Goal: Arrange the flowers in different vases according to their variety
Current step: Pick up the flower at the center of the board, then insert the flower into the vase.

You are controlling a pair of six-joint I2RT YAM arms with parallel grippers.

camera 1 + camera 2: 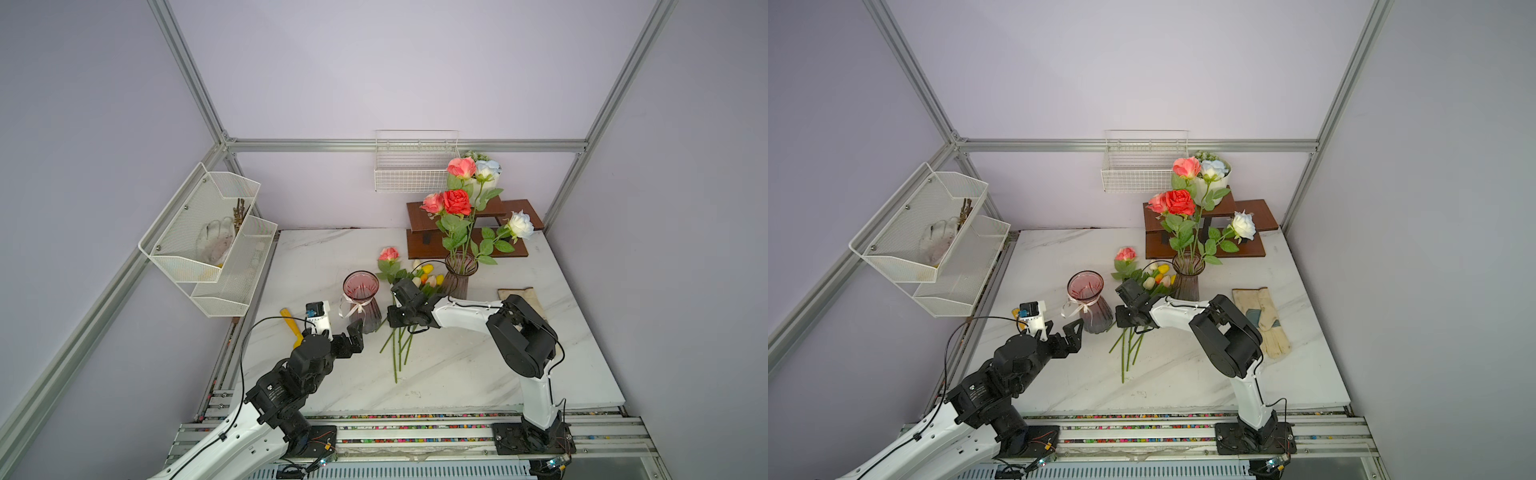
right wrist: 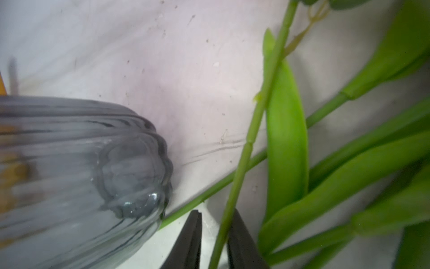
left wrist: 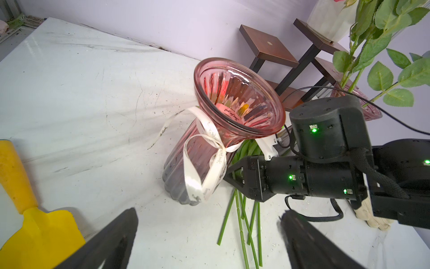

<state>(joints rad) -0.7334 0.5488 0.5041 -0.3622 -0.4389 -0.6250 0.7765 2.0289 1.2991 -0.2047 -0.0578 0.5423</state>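
The right wrist view alone shows the right gripper point(image 2: 215, 213) straddling a green stem point(image 2: 247, 144), fingers narrowly apart, not clamped, the ribbed vase point(image 2: 81, 174) just beside. Both top views hide that under the wrist; there the flowers point(image 1: 395, 361) lie flat, blooms past the gripper toward the back wall, cut ends on its near side. The left gripper point(image 1: 353, 332) gapes wide.

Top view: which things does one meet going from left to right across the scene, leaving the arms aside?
White mesh wall shelf → yellow plastic trowel → ribboned purple-pink glass vase → purple-pink glass vase holding roses → beige work glove.
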